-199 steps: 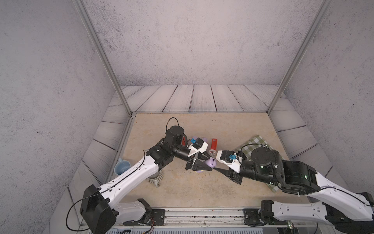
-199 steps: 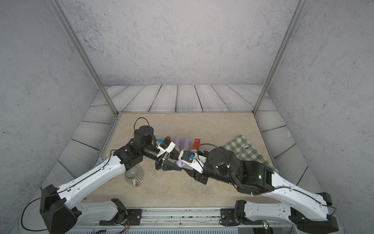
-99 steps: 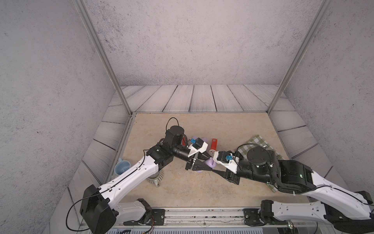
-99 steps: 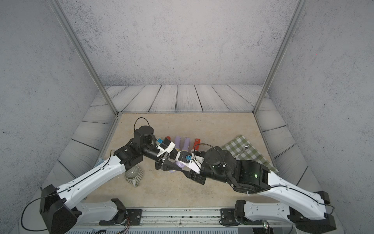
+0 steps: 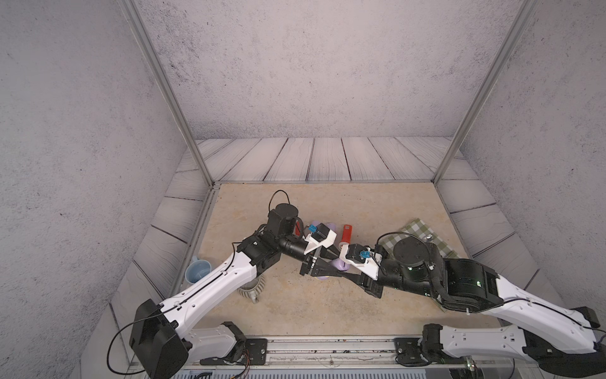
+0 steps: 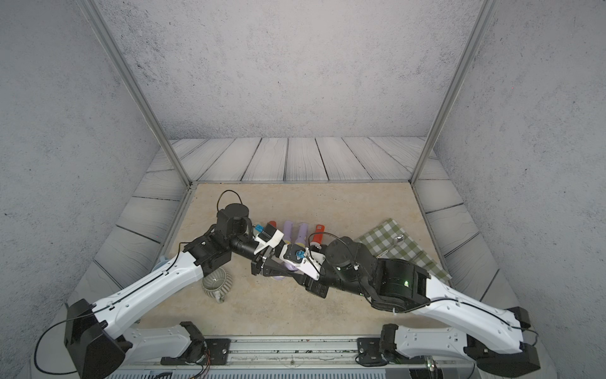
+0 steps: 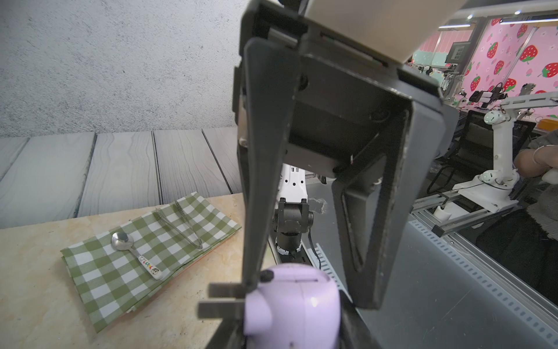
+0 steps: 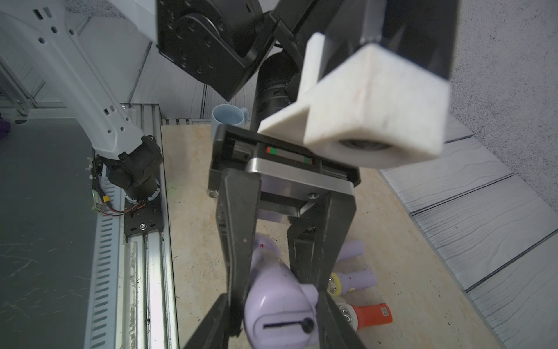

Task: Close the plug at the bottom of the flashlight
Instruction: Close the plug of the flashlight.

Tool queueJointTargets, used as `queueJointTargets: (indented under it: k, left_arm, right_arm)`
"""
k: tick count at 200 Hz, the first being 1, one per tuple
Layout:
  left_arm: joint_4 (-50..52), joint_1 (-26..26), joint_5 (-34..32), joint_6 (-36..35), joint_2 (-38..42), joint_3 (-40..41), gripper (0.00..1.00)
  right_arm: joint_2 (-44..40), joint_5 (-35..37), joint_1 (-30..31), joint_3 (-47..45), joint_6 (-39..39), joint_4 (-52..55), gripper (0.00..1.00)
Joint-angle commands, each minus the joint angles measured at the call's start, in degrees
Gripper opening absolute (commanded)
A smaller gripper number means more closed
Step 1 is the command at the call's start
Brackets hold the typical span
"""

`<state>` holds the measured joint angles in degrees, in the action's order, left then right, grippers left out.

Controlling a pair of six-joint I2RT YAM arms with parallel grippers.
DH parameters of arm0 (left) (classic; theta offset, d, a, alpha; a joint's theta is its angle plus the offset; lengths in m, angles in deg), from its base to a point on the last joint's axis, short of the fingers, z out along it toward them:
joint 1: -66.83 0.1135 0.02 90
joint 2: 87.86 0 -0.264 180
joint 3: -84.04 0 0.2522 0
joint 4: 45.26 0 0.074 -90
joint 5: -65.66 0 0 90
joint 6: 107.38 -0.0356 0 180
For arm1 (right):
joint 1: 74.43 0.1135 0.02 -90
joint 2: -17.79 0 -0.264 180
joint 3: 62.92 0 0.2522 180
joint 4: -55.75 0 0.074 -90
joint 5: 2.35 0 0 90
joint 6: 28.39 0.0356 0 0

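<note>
While the task is awaiting its closing push, stock is reading as follows. At far left, mug (image 5: 197,275) is sitting by the table edge. Next, left gripper (image 7: 308,287) is pinching the lilac flashlight (image 8: 271,290) mid-body, above table centre. Beside it, right gripper (image 8: 273,314) is standing with jaws parted around the butt, where the plug (image 8: 283,324) is showing; contact unreadable. At right, cloth (image 5: 423,229) is lying flat. Judged handling: light, stiff, slick plastic; clamping the body and pressing the plug squarely is looking safest.
</note>
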<state>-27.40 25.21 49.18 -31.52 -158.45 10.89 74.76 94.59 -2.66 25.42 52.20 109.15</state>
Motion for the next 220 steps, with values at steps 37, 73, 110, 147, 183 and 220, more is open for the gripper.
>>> queueJointTargets:
  k: [37,73,110,147,183,220]
  left_arm:
    - [-0.7,0.1,1.1,-1.0,2.1,-1.0,0.0]
    - [-0.6,0.1,1.1,-1.2,2.2,-0.9,0.0]
    - [-0.5,0.1,1.2,-1.1,2.2,-1.1,0.0]
    - [-0.5,0.1,1.0,-1.2,2.3,-0.9,0.0]
    - [-0.5,0.2,0.8,-1.3,2.6,-1.0,0.0]
    - [-0.4,0.1,0.3,-1.5,2.9,-0.9,0.0]
  right_arm:
    - [0.4,-0.9,0.2,-1.2,1.3,-0.2,0.43]
    - [-0.1,0.2,0.3,-1.4,1.6,0.3,0.44]
    - [-1.0,2.3,0.2,-1.5,1.4,0.9,0.45]
    - [-1.3,2.3,0.3,-2.0,1.9,1.2,0.45]
    - [-0.9,1.0,0.2,-1.9,2.4,1.6,0.39]
    - [0.0,0.8,0.2,-1.7,2.4,2.0,0.34]
